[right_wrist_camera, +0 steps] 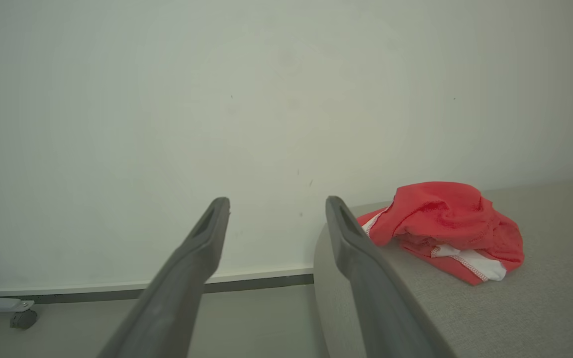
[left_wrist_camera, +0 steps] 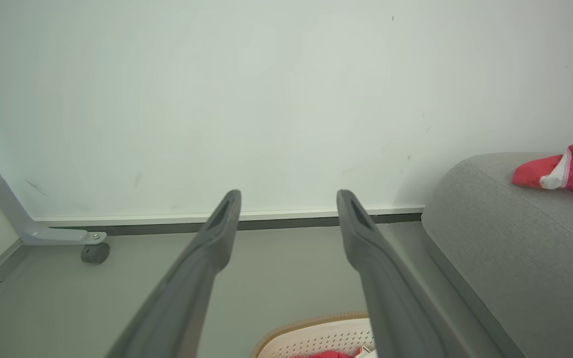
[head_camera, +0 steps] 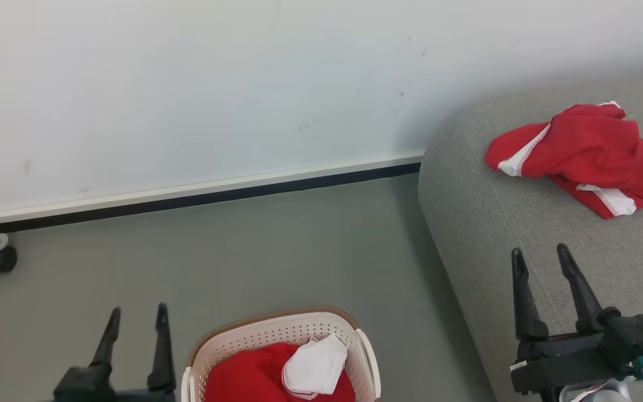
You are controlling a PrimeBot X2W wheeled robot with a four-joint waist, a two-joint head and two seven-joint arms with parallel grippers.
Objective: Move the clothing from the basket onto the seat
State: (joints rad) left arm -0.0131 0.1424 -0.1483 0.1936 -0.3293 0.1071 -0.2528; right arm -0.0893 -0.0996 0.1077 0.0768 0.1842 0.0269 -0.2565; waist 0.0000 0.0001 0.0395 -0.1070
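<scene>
The left gripper [head_camera: 138, 308] and the right gripper [head_camera: 540, 249] both stand with fingers spread wide and nothing between them. The left is over the floor [head_camera: 277, 251] just beside the basket [head_camera: 277, 315], and the right is above the near edge of the seat [head_camera: 466, 223]. One crumpled red garment [head_camera: 578, 151] lies on the seat, well in from its rounded edge and toward the far side by the wall [head_camera: 187, 84], so I judge the task about half done. A red-and-white garment [head_camera: 254, 374] sits bunched inside the basket, up toward its far rim, and has yet to be lifted out. The head view cuts the basket off at the bottom, so I cannot tell whether anything lies beneath that garment.
</scene>
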